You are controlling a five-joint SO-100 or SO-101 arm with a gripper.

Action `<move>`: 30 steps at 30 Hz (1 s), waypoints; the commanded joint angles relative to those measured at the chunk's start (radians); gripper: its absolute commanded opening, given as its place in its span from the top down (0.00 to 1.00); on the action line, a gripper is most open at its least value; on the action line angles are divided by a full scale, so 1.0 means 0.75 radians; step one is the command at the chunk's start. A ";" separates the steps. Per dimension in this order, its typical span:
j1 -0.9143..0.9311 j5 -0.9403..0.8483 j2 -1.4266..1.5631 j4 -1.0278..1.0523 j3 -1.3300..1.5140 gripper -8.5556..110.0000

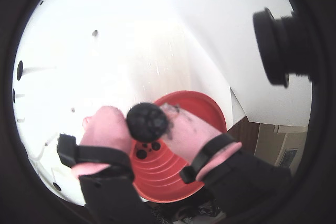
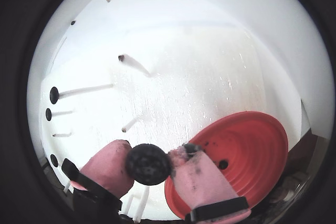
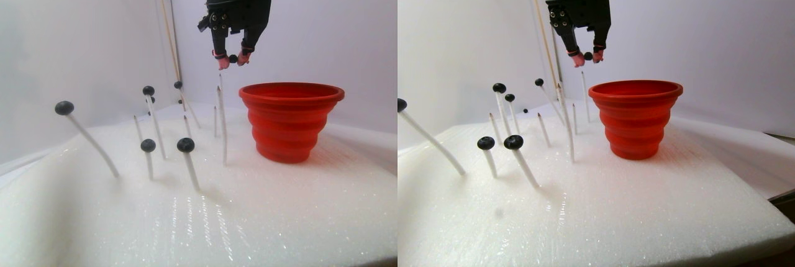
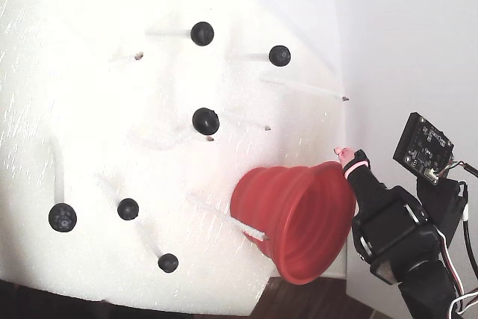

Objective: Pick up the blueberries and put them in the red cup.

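Blueberries are what we are moving, and one berry [image 1: 147, 121] sits pinched between the claw's [image 1: 148, 128] pink pads [image 1: 104, 125], held high above the foam [image 3: 279, 217]. The stereo pair view shows the claw [image 3: 231, 60] up in the air, just to the left of the cup [image 3: 290, 120] and above its rim, not yet over the opening. In both wrist views the cup mouth lies below and a little to one side of the held berry, and a few dark berries [image 1: 148, 149] rest at the cup's bottom.

To do this step well, we judge we should carry the berry sideways until it hangs squarely over the middle of the cup, then lower a little before we part the pads, so it drops inside and cannot bounce off the flared rim. The cup looks soft and light, so we should keep the claw clear of its wall to avoid tipping it.

Six more berries [image 4: 205, 120] sit on the tips of white sticks [image 3: 188, 166] planted in the foam, well apart from the claw; some sticks stand bare
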 commanded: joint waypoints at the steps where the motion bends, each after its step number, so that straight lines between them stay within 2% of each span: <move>1: 0.027 -0.006 0.178 0.025 -0.010 0.83; 30: 0.188 -0.037 0.405 0.290 0.182 0.83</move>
